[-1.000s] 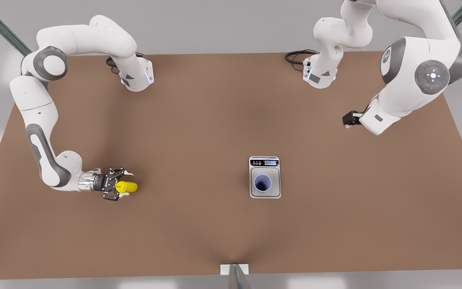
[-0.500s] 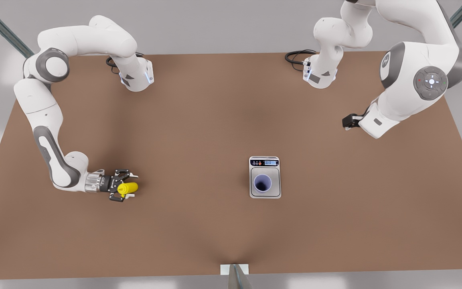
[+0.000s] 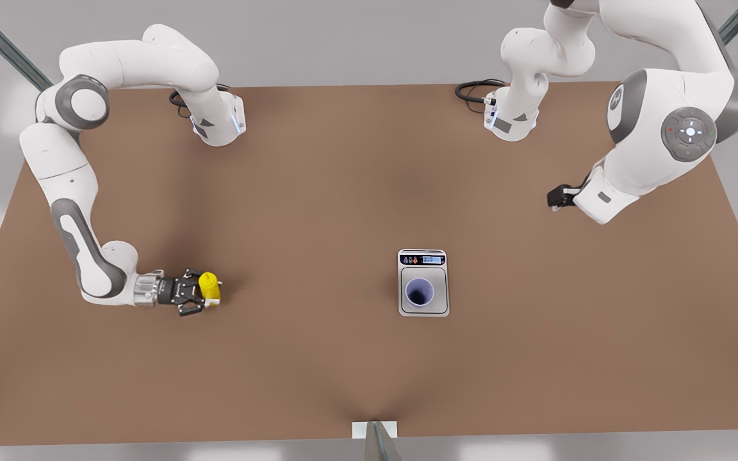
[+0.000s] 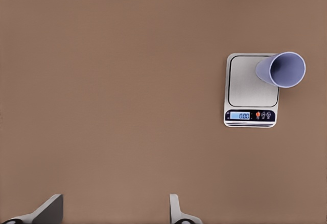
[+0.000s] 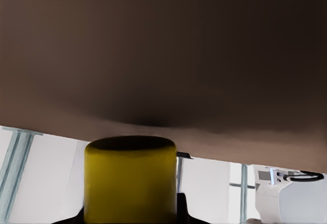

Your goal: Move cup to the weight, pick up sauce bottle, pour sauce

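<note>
On the front view's left, the right gripper (image 3: 197,299) pinches one sauce bottle (image 3: 209,286) above the table (image 3: 318,192). Mid-table – one cup (image 3: 419,292) stands on one weight (image 3: 423,282). Far right, the left gripper (image 4: 115,211) waits – fingers spread.

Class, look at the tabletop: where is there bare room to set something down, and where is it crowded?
Bare brown table runs between the sauce bottle, held in the right gripper, and the weight; more lies toward the near edge. Crowded: the weight's plate, where the cup stands. The left gripper waits, open, raised.
</note>
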Robot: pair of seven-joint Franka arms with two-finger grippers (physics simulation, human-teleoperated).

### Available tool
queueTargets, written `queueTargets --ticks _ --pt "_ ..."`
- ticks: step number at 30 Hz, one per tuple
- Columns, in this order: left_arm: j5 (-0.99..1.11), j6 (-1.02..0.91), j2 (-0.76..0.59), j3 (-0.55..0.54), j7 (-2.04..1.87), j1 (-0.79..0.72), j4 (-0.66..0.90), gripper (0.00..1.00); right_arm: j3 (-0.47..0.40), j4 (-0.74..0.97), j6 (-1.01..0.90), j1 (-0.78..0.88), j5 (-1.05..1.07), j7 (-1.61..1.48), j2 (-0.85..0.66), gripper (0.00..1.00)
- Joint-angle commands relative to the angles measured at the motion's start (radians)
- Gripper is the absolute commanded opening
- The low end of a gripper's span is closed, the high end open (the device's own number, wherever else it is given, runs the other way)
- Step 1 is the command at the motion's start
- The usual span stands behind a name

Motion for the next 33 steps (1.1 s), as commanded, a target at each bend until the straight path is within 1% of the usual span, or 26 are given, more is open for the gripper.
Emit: queueTargets --ticks 1,3,4,5,6,7,8,9,10,11,13,14,15,17,18,19,20,21,23,25,26,28,30,33 --pt "0.001 0.001 0.0 0.0 0.0 -0.001 0.002 1.0 0.0 0.0 -0.004 0.0 -0.003 0.005 -0.002 0.4" --pt "0.001 -0.001 0.0 0.0 0.0 -0.001 0.0 1.0 -0.003 0.008 -0.022 0.003 -0.003 0.019 -0.036 0.38" --pt "0.0 -0.001 0.002 0.0 -0.001 0.0 0.0 1.0 -0.004 0.005 -0.022 0.015 -0.003 0.088 -0.111 0.36" --pt "-0.002 -0.002 0.0 0.0 -0.005 0.0 0.0 1.0 -0.009 0.002 -0.025 0.031 -0.003 0.159 -0.18 0.36" --pt "-0.002 -0.002 0.0 0.0 -0.005 0.0 0.002 1.0 -0.072 0.002 -0.058 0.1 -0.003 0.199 -0.271 0.36" --pt "0.0 -0.002 0.0 0.0 -0.005 0.0 0.0 1.0 -0.19 0.009 -0.07 0.244 0.002 0.294 -0.376 0.36" --pt "0.0 -0.004 0.0 0.0 -0.005 0.0 0.002 1.0 -0.236 0.008 -0.062 0.32 0.003 0.359 -0.438 0.36" --pt "0.0 -0.004 0.0 0.0 -0.005 0.0 0.0 1.0 -0.31 0.015 -0.052 0.422 0.0 0.469 -0.487 0.36" --pt "0.0 -0.007 -0.001 0.0 -0.005 0.0 0.002 1.0 -0.347 0.011 0.013 0.517 -0.02 0.579 -0.541 0.36" --pt "0.0 -0.008 -0.001 0.0 -0.006 0.0 0.002 1.0 -0.36 0.014 0.034 0.578 -0.057 0.662 -0.558 0.36" --pt "0.0 -0.008 -0.003 0.0 -0.006 0.0 0.002 1.0 -0.36 0.022 0.106 0.675 -0.113 0.812 -0.578 0.36" --pt "0.0 -0.008 -0.001 0.0 -0.006 -0.001 0.002 1.0 -0.362 0.026 0.18 0.781 -0.175 0.918 -0.591 0.36" --pt "0.0 -0.008 -0.001 0.0 -0.006 0.0 0.002 1.0 -0.357 0.06 0.192 0.841 -0.285 1.035 -0.582 0.36" --pt "0.0 -0.008 -0.001 0.0 -0.006 -0.001 0.002 1.0 -0.351 0.133 0.215 0.942 -0.388 1.182 -0.541 0.36" --pt "0.0 -0.007 -0.001 0.002 -0.006 0.0 0.002 1.0 -0.345 0.241 0.214 1.008 -0.518 1.333 -0.469 0.36" --pt "-0.002 -0.007 -0.001 0.0 -0.006 0.0 0.002 1.0 -0.342 0.269 0.214 1.06 -0.581 1.38 -0.443 0.36" --pt "-0.002 -0.007 -0.001 0.0 -0.006 0.0 0.002 1.0 -0.351 0.373 0.171 1.132 -0.659 1.433 -0.387 0.33" --pt "-0.002 -0.007 0.0 0.0 -0.006 0.0 0.002 1.0 -0.392 0.477 0.097 1.206 -0.719 1.461 -0.331 0.34" --pt "-0.002 -0.004 0.0 0.0 -0.005 -0.001 0.002 1.0 -0.506 0.523 0.088 1.319 -0.719 1.475 -0.291 0.33" --pt "0.0 -0.002 0.002 0.0 -0.005 -0.001 0.002 1.0 -0.578 0.565 0.097 1.356 -0.741 1.518 -0.258 0.34" --pt "0.0 -0.002 0.0 0.0 -0.005 0.0 0.002 1.0 -0.586 0.566 0.128 1.356 -0.75 1.575 -0.242 0.34" --pt "0.0 -0.007 0.002 0.0 -0.006 0.0 0.015 1.0 -0.612 0.566 0.195 1.361 -0.752 1.592 -0.225 0.34" --pt "-0.002 -0.007 0.002 0.0 -0.006 -0.001 0.015 1.0 -0.655 0.575 0.275 1.404 -0.801 1.71 -0.191 0.34" --pt "-0.002 -0.007 0.002 0.0 -0.006 -0.001 0.015 1.0 -0.661 0.586 0.31 1.451 -0.828 1.72 -0.163 0.35"
